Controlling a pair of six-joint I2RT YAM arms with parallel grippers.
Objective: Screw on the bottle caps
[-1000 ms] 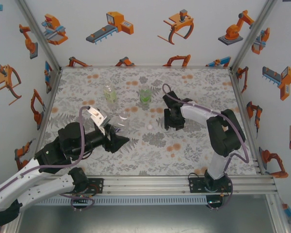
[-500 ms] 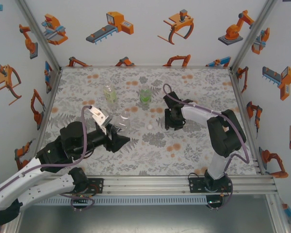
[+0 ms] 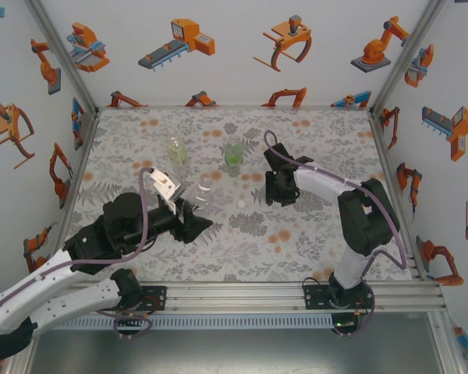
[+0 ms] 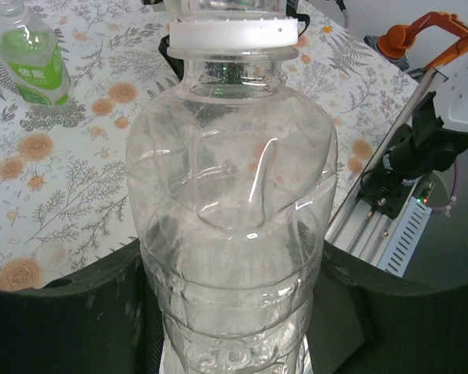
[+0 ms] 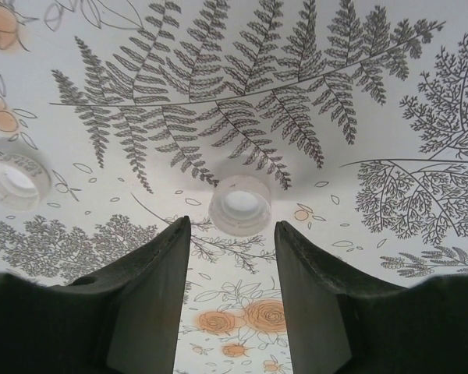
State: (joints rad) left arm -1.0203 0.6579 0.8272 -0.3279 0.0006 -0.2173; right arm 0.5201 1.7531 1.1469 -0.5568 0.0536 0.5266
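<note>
Step in hand, my read: the right claw (image 5: 232,234) is set to pick the pale cap (image 5: 239,204) off the bench (image 5: 390,93). The right claw is open, one jaw on each side. The cap sits just ahead of the tips, centred in the gap, touching neither.

The cap lies open side up. Drop a little more and get the pads on its side wall, not the rim. Close gently and evenly. It is small and light, and will likely skate or flip if one jaw lands first. A second cap (image 5: 14,178) sits well off to the claw's left; leave it. You will need to turn the cap over before it meets a neck.

The left claw (image 4: 232,312) is closed on the colourless bottle (image 4: 234,195), gripping the lower body, neck pointing away from the claw. I can't tell if the threads are bare. Hold it steady.

Pose:
- The right arm (image 3: 327,183) has its elbow bent and forearm angled inward, claw pointing down at the bench.
- The left arm (image 3: 101,234) reaches high and forward, with the bottle tipped toward the right arm.
</note>
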